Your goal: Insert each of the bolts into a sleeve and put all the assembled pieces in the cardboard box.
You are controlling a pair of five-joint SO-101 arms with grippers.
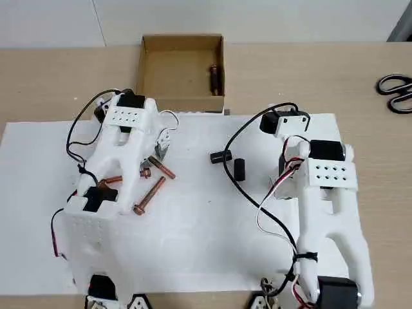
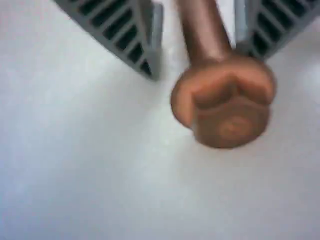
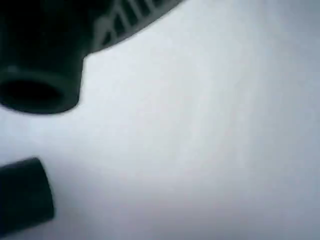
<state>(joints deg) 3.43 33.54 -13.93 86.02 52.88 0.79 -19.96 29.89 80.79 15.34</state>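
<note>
Your left gripper stands apart astride the bolt, shank between its jaws, head away from the box. Right gripper: grip can't be told; sleeve cut off.

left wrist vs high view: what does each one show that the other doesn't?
Left wrist only: the flanged head face of one bolt close up, with its shaft between the ribbed fingers of the left gripper and a gap on one side.
High only: the cardboard box with one assembled piece inside, two black sleeves, other bolts, the right arm, scissors.
Both: that bolt, the left gripper, the white sheet.
</note>
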